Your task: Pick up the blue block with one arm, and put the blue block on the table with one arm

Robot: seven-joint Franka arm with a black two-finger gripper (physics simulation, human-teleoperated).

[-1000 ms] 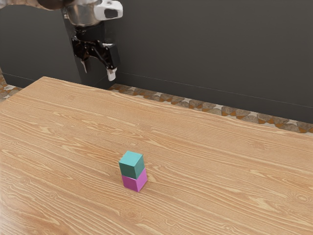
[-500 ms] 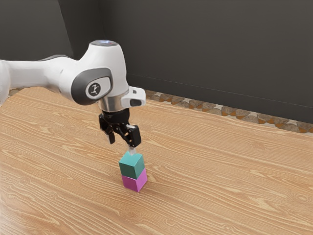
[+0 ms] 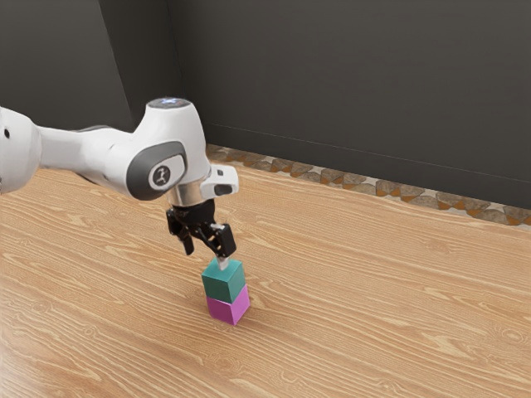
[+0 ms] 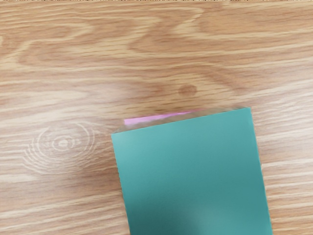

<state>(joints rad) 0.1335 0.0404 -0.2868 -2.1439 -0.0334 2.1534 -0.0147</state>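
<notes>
Light falls from above; tabletop [image 3: 373, 323] gleams pale at exterior view's left, wall [image 3: 348, 83] looks dim, sides of blue block [image 3: 222, 286] shaded.

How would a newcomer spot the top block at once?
Find the large wood-grain table. On it stands a stack of two small cubes; yours is the plain teal cube on top. Its blue-green colour sets it apart from the magenta cube beneath it.

Table [image 3: 373, 290]: grained wood. Teal block [image 3: 223, 285]: smooth, matt. Pincer [image 3: 206, 256]: glossy black. Arm [image 3: 172, 128]: smooth, plastic-like.
</notes>
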